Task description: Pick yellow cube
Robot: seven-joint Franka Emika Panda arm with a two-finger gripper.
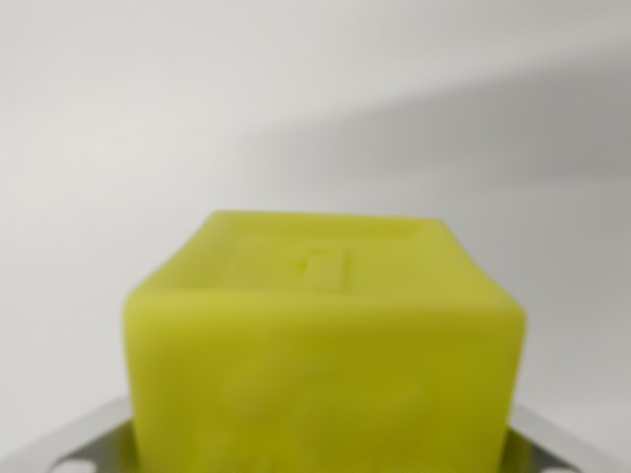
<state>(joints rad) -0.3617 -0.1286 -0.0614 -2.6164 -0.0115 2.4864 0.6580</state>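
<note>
The yellow cube (325, 355) fills the lower middle of the wrist view, very close and blurred. Its top face carries a small raised mark. My gripper (321, 448) is around it: a grey finger (69, 445) shows at the bottom of the wrist view's left and another at the bottom right. Each finger meets a side of the cube with no gap showing. The cube's underside and the fingertips are cut off by the frame's lower edge.
Behind the cube lies a plain white surface (148, 128). A broad soft shadow (463, 138) crosses it on the wrist view's right.
</note>
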